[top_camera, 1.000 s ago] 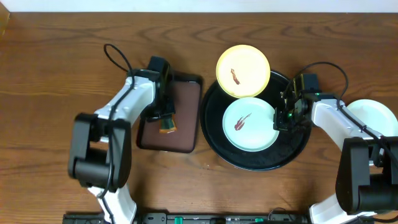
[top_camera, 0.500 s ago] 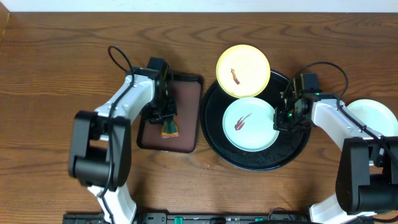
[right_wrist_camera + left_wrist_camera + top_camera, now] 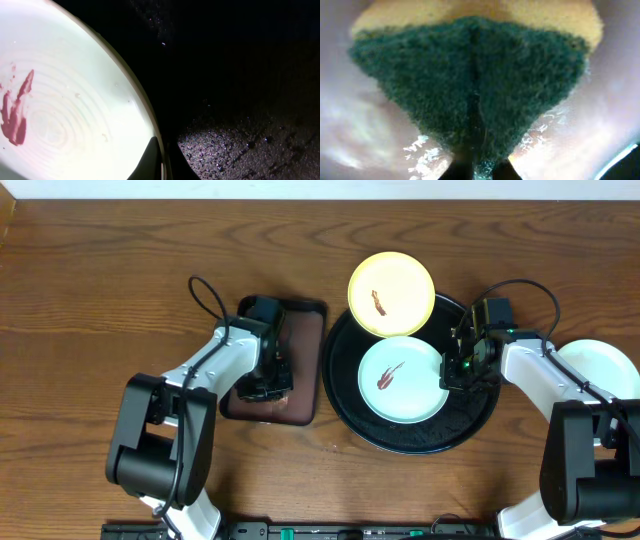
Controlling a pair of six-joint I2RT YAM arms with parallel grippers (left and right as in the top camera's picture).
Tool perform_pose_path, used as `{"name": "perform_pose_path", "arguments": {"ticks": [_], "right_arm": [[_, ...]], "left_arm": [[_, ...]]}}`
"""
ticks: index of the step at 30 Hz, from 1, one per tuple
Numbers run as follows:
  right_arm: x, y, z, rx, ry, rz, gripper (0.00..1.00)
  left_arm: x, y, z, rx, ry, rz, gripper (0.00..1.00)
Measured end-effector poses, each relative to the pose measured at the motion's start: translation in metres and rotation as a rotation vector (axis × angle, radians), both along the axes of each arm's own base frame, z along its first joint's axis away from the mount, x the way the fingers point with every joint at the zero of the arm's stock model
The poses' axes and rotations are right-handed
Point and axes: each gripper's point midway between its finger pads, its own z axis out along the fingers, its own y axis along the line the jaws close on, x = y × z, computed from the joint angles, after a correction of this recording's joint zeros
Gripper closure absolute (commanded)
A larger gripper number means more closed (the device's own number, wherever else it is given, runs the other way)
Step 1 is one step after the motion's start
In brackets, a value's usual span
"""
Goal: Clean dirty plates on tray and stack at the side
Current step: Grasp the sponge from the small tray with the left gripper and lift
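A pale mint plate with a reddish smear lies in the round black tray. My right gripper is shut on its right rim; in the right wrist view one finger lies on the plate over the tray. A pale yellow smeared plate rests on the tray's back rim. A clean mint-white plate lies at the far right, partly under my right arm. My left gripper is shut on a green and yellow sponge, low over the brown tray.
The rectangular brown tray with a black rim lies left of the black tray, its wet surface showing around the sponge in the left wrist view. Both arm cables arc over the wooden table.
My left gripper has moved back and slightly right over the brown tray with the sponge, which is now hidden under it in the overhead view. The right arm has not moved.
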Motion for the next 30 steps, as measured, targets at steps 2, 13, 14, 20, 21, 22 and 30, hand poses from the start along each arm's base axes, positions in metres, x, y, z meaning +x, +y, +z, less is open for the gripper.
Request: {"name": "perform_pose_path", "arguments": {"ticks": [2, 13, 14, 20, 21, 22, 30], "right_arm": [[0.000, 0.000, 0.000, 0.000, 0.000, 0.000, 0.99], [0.000, 0.000, 0.000, 0.000, 0.000, 0.000, 0.99], [0.000, 0.000, 0.000, 0.000, 0.000, 0.000, 0.99], [0.000, 0.000, 0.000, 0.000, 0.000, 0.000, 0.99], [0.000, 0.000, 0.000, 0.000, 0.000, 0.000, 0.99], [0.000, 0.000, 0.000, 0.000, 0.000, 0.000, 0.99], [0.000, 0.000, 0.000, 0.000, 0.001, 0.000, 0.99]], "left_arm": [[-0.001, 0.000, 0.000, 0.002, 0.004, 0.005, 0.92], [0.043, 0.006, 0.037, 0.015, -0.121, 0.015, 0.47], [0.045, 0.007, 0.037, 0.024, -0.131, 0.015, 0.47], [0.060, 0.011, 0.019, 0.053, -0.191, 0.017, 0.71], [0.058, 0.013, 0.013, 0.063, -0.175, 0.013, 0.81], [0.055, 0.014, 0.007, 0.070, -0.157, 0.015, 0.92], [0.051, 0.017, 0.007, 0.090, -0.121, -0.003, 0.89]]}}
